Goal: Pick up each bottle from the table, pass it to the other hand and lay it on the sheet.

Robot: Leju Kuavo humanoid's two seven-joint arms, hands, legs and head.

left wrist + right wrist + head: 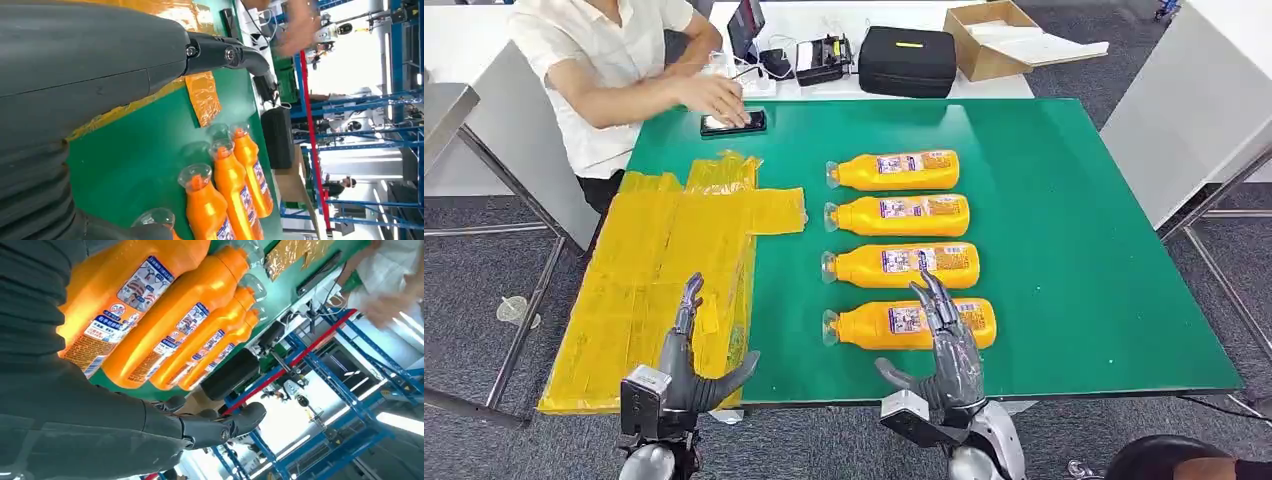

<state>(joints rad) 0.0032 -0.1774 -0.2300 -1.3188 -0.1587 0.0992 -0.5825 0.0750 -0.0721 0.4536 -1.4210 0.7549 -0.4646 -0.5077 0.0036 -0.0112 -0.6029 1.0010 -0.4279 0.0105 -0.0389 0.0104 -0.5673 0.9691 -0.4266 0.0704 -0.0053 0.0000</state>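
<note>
Right hand (946, 360), fingers apart, partly hides the nearest bottle (894, 325); left hand (686, 370) likewise spread over the sheet (654, 260).

Head view high, facing down; 2 wrist views close, sharing bottles (902, 247).

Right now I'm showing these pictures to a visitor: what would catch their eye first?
Four orange bottles lie in a neat row mid-table on the green mat, caps toward the yellow sheet at the left edge. The right hand hovers open over the nearest bottle; the left hand is open above the sheet. A person sits at the far corner.
</note>
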